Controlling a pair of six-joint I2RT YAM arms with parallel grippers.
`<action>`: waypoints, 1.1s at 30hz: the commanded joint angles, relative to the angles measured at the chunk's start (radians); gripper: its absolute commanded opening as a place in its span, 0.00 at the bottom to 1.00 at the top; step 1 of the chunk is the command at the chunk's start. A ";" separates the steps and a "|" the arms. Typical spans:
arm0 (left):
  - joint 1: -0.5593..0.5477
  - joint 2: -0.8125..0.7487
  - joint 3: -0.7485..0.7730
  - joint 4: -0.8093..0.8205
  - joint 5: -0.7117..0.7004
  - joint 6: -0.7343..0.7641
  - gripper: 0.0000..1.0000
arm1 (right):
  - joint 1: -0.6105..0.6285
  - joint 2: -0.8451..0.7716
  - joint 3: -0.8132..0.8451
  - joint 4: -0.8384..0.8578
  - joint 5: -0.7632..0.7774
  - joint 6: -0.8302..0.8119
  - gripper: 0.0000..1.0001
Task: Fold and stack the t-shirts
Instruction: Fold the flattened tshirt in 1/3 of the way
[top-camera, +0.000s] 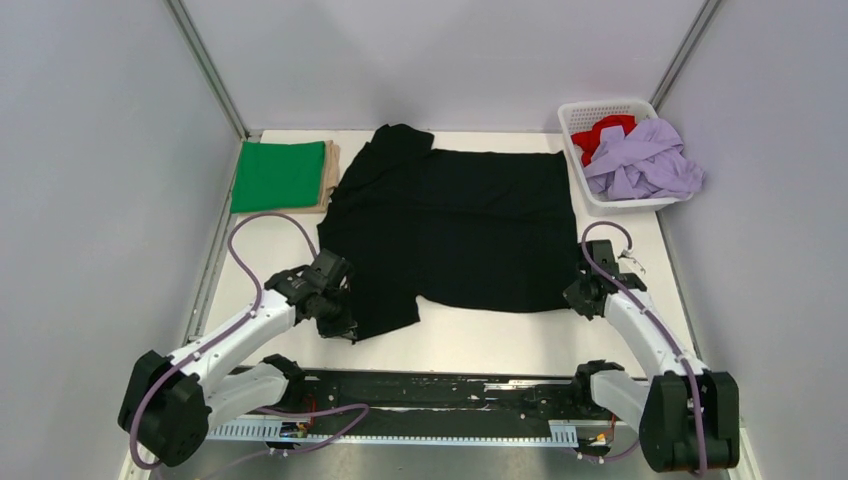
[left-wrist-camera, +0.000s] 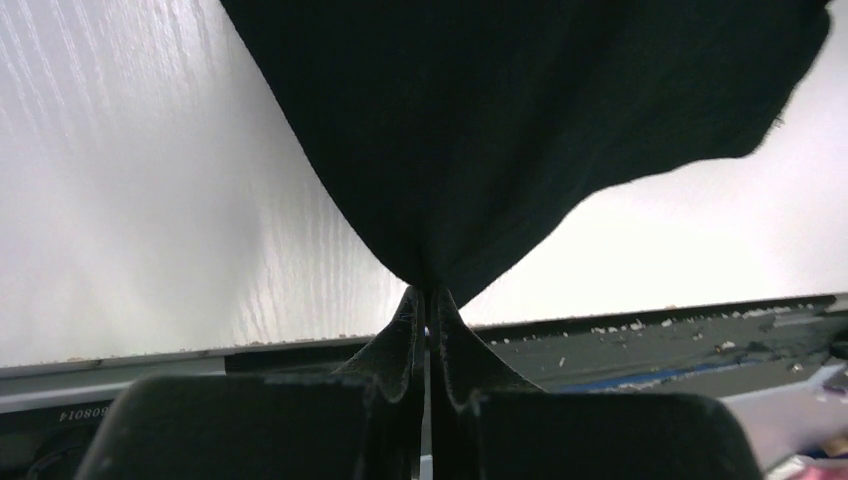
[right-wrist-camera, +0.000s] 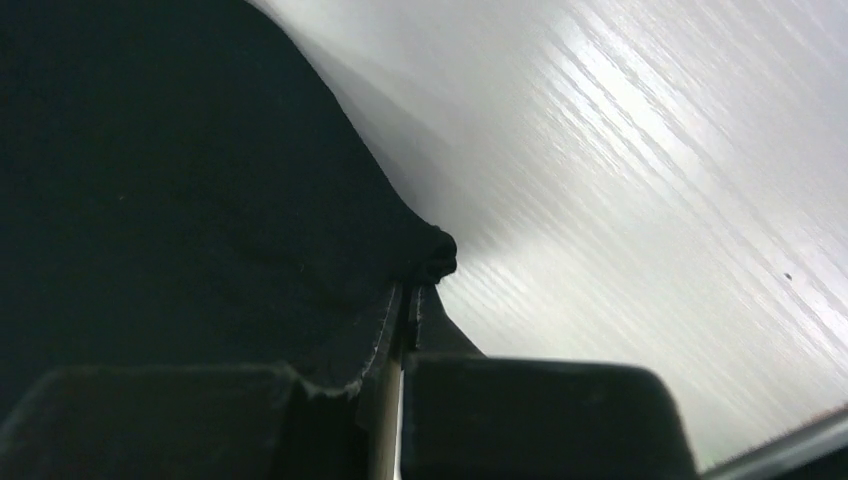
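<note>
A large black t-shirt (top-camera: 460, 225) lies spread across the middle of the table. My left gripper (top-camera: 340, 325) is shut on its near left sleeve; in the left wrist view the black cloth (left-wrist-camera: 520, 120) rises from my pinched fingertips (left-wrist-camera: 428, 295). My right gripper (top-camera: 583, 298) is shut on the shirt's near right corner; in the right wrist view the cloth (right-wrist-camera: 180, 180) bunches at my fingertips (right-wrist-camera: 412, 290). A folded green t-shirt (top-camera: 278, 176) lies on a folded tan one (top-camera: 331, 172) at the far left. A red t-shirt (top-camera: 602, 133) and a lilac one (top-camera: 645, 160) sit in the basket.
A white plastic lattice basket (top-camera: 576, 112) stands at the far right corner. A black rail (top-camera: 440, 392) runs along the near table edge between the arm bases. Grey walls close in both sides and the back.
</note>
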 joint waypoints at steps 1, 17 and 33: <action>-0.006 -0.094 0.055 -0.097 0.059 -0.018 0.00 | -0.003 -0.117 0.070 -0.163 -0.026 0.011 0.00; -0.036 -0.410 0.066 -0.363 0.191 -0.126 0.00 | -0.002 -0.368 0.211 -0.657 -0.130 0.117 0.00; -0.034 0.057 0.217 0.098 0.239 0.044 0.00 | -0.001 -0.257 0.177 -0.366 -0.143 0.020 0.00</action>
